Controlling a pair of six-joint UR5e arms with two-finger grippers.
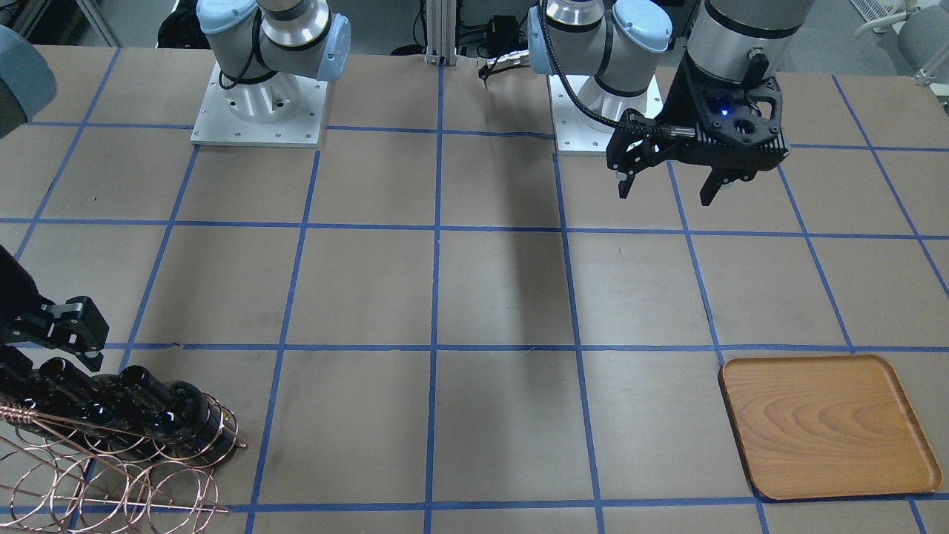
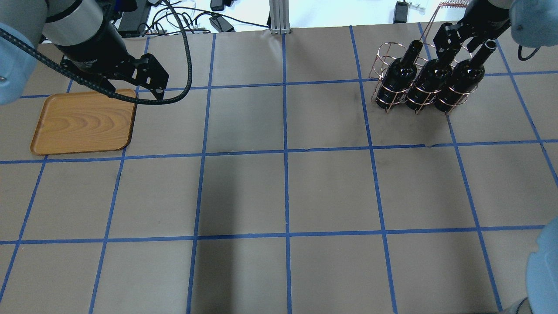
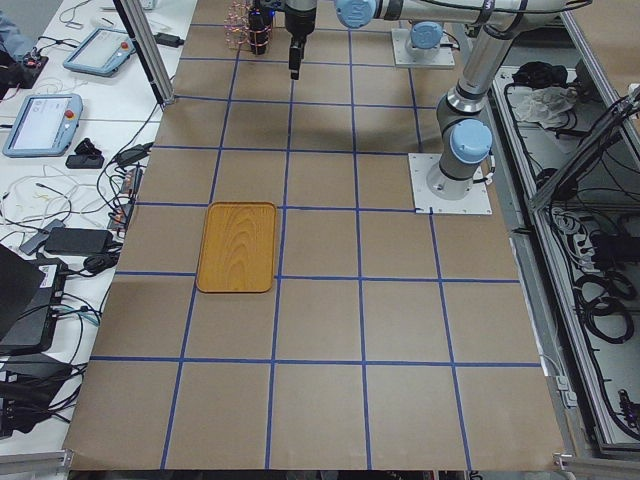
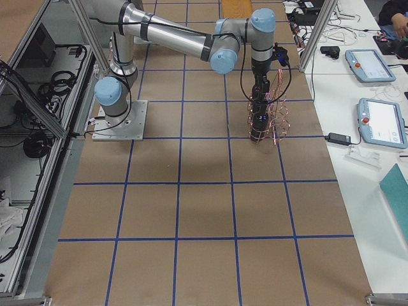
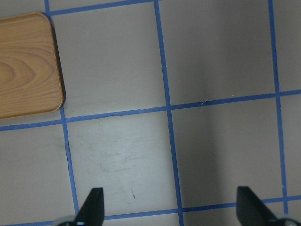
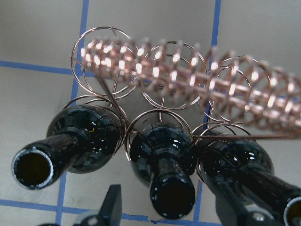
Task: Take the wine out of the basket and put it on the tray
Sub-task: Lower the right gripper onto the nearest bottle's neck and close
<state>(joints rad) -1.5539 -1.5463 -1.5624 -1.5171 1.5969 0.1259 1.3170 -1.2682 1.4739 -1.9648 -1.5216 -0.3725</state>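
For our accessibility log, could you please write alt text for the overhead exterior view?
Three black wine bottles stand in a copper wire basket at the table's far right, where the right end effector is open at the middle bottle's neck. At far left, the left end effector hangs open near an empty wooden tray.

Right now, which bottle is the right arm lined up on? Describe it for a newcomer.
At the table's far right corner in the overhead view, a copper wire basket holds three black wine bottles in a row. It is the middle bottle: alone of the three, its mouth lines up between the right gripper's open jaws.
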